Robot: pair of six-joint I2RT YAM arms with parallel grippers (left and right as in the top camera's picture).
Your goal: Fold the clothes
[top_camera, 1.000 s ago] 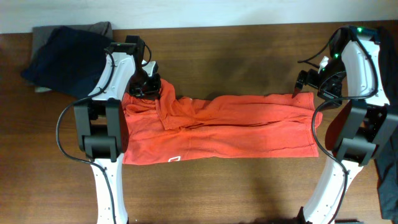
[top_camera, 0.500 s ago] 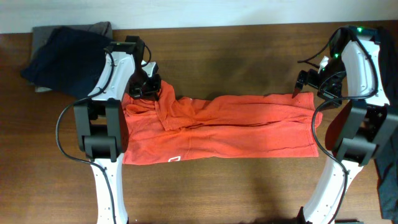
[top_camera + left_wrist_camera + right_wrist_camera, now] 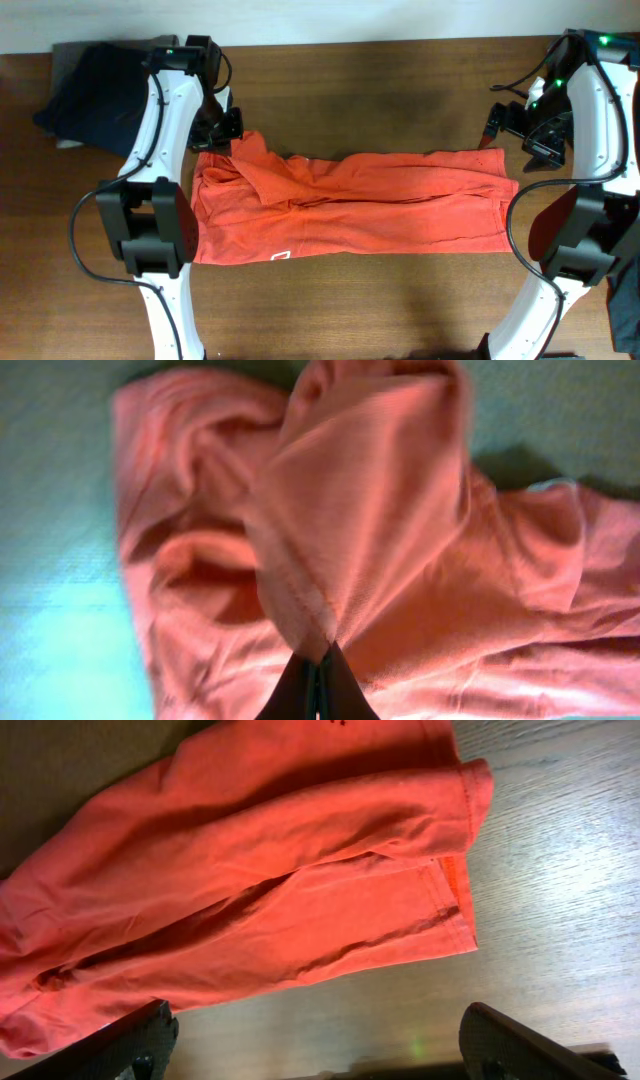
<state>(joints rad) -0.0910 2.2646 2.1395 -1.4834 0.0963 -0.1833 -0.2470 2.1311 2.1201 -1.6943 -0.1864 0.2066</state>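
The red-orange T-shirt (image 3: 380, 205) lies in a long band across the wooden table, with a small white logo (image 3: 280, 256) at its front edge. My left gripper (image 3: 226, 128) is at the shirt's back left corner, shut on a pinch of the cloth. In the left wrist view the shirt (image 3: 380, 510) rises in a taut ridge from the closed left gripper (image 3: 318, 660). My right gripper (image 3: 497, 124) hangs open just behind the shirt's right end. The right wrist view shows the shirt's hem corner (image 3: 455, 840) and bare wood within the wide right gripper (image 3: 320, 1035).
A pile of dark navy and grey clothes (image 3: 95, 85) sits at the table's back left corner. Another dark item (image 3: 625, 290) shows at the right edge. The table's back edge (image 3: 380, 42) runs just behind both arms.
The left gripper has closed on the shirt's corner and pulled it left and back, stretching the cloth. The right gripper has drawn slightly right and back, away from the shirt's end.
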